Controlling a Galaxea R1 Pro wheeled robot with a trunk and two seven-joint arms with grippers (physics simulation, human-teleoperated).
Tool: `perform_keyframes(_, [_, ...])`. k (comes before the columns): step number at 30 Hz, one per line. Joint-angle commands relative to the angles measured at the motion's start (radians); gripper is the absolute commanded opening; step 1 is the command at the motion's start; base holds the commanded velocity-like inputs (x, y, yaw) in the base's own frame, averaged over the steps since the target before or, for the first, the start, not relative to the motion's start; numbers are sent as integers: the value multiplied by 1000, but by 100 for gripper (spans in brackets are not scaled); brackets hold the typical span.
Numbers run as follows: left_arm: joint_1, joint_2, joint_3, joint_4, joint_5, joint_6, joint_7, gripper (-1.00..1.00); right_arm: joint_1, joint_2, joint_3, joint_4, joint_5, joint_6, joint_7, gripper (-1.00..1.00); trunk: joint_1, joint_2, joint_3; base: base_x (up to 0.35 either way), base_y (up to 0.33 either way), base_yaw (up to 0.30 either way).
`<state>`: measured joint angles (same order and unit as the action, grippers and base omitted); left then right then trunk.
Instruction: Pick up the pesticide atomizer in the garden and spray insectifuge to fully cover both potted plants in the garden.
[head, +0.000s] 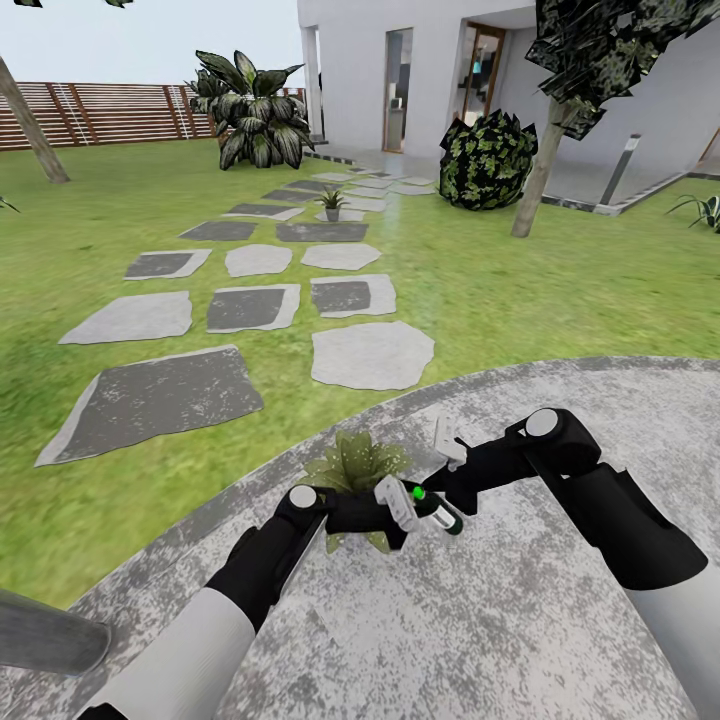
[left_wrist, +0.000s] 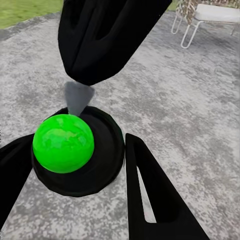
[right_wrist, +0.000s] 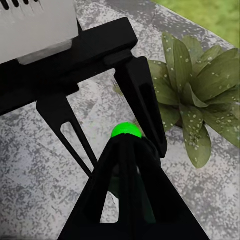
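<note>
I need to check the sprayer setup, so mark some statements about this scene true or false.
1. A potted plant stands on the paved patio, just beyond the grippers. True.
2. The other potted plant stands against the wooden fence. False: it stands among the stepping stones leading to the house.
3. The left gripper and right gripper are close together at the pesticide atomizer. True.
4. The near plant's leaves are brown and wilted. False: they are green and pointed.
</note>
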<state>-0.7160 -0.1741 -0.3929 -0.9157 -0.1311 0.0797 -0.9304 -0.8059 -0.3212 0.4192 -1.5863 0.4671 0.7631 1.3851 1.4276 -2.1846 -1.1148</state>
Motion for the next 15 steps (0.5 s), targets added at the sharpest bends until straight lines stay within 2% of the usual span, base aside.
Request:
perform_keyframes(1, [0,0,1,-4,-2,9,-5,-100,-1,-1,1,-1,7,9,6,-100,0,0,-1,0,0,0])
perform_keyframes(15, [1,0,1,-9,-2,11,-10,-100,-1,-2,0,-1,8,7,6,-100,0,0,-1,0,0,0])
